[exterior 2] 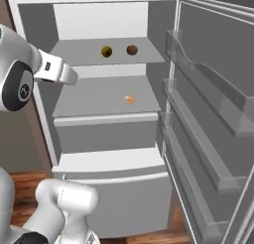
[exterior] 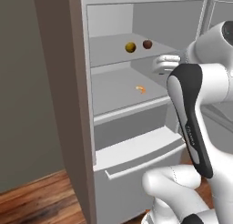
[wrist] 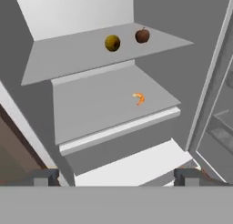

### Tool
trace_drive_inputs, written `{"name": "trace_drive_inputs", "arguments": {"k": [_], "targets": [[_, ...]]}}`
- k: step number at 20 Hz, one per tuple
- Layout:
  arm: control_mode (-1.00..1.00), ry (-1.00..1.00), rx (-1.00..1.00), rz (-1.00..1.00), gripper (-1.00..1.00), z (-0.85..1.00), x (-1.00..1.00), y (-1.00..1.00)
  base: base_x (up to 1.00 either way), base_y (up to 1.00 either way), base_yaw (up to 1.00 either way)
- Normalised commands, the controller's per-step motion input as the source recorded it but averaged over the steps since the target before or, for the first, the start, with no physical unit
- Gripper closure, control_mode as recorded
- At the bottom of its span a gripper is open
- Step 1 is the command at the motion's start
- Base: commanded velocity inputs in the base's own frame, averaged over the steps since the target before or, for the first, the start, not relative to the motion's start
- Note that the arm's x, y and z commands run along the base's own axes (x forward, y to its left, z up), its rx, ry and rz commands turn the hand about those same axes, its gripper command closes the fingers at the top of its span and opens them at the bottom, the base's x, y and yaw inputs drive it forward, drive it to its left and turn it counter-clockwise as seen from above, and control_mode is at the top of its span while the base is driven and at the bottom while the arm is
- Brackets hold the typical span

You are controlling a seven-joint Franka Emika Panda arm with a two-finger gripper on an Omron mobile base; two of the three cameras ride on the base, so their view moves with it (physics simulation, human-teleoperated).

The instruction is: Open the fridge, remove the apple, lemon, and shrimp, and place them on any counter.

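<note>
The fridge (exterior: pixel 119 123) stands open, its white shelves showing. On the upper shelf the yellow lemon (wrist: pixel 112 43) lies just left of the dark red apple (wrist: pixel 142 35); both also appear from the base as lemon (exterior: pixel 130 47) (exterior 2: pixel 106 52) and apple (exterior: pixel 147 44) (exterior 2: pixel 132 50). One shelf lower, the small orange shrimp (wrist: pixel 139 98) (exterior: pixel 141 89) (exterior 2: pixel 129 99) lies alone. My gripper (wrist: pixel 116 177) is open and holds nothing, hanging outside the fridge in front of the shelves, well short of all three; its white hand (exterior: pixel 164 64) (exterior 2: pixel 62 73) points inward. The counter is out of view.
The open fridge door (exterior 2: pixel 213 114) with its clear bins stands close on the right. A white lower drawer (exterior: pixel 136 150) juts out under the shelves. A brown cabinet panel (exterior: pixel 57 82) flanks the fridge on the left, above wooden floor (exterior: pixel 36 200).
</note>
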Motion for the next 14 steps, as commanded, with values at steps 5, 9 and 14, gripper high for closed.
{"name": "trace_drive_inputs", "arguments": {"k": [5,9,14], "targets": [[1.00,0.00,0.00,0.00,-1.00,0.00,0.00,0.00,0.57,-0.17,0.00],[1.00,0.00,0.00,0.00,-1.00,0.00,0.00,0.00,0.42,-0.29,0.00],[1.00,0.00,0.00,0.00,-1.00,0.00,0.00,0.00,0.58,-0.22,0.00]]}}
